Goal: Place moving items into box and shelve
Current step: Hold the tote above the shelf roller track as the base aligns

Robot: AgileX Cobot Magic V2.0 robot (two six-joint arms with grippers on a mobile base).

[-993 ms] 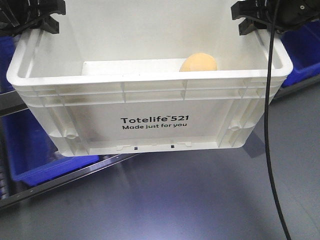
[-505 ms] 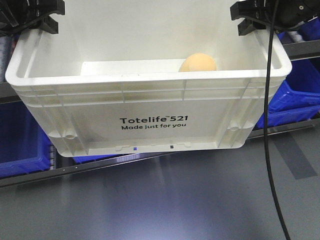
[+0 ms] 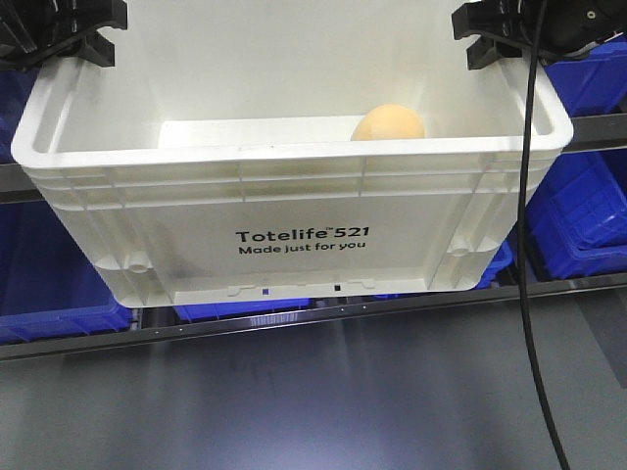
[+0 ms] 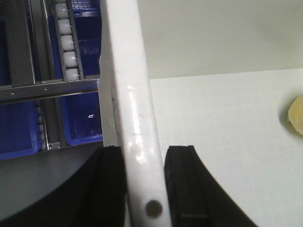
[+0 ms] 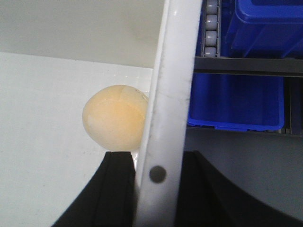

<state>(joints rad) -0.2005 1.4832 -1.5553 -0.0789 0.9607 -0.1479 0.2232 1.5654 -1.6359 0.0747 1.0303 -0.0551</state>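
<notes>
The box (image 3: 294, 196), a large off-white crate printed "Totelife 521", hangs in the air between my two grippers. My left gripper (image 3: 73, 34) is shut on its left rim (image 4: 135, 118), one black finger on each side of the wall. On the opposite side my right gripper (image 3: 500, 34) is shut on the right rim (image 5: 173, 94). One of the moving items, a yellow-orange ball (image 3: 388, 122), lies on the crate floor near the right wall (image 5: 113, 124). A pale round edge (image 4: 297, 113) shows at the right border of the left wrist view.
Blue plastic bins (image 3: 588, 215) sit on a rack behind and below the crate, with a metal shelf rail (image 3: 392, 313) running level across. White rollers (image 4: 68, 42) line the rack. Dark grey floor (image 3: 313, 401) fills the foreground. A black cable (image 3: 529, 245) hangs down on the right.
The crate stays in the same place in view, held by both grippers. The background has swung: the shelf rail went from slanted to level and more blue bins came in behind the crate.
</notes>
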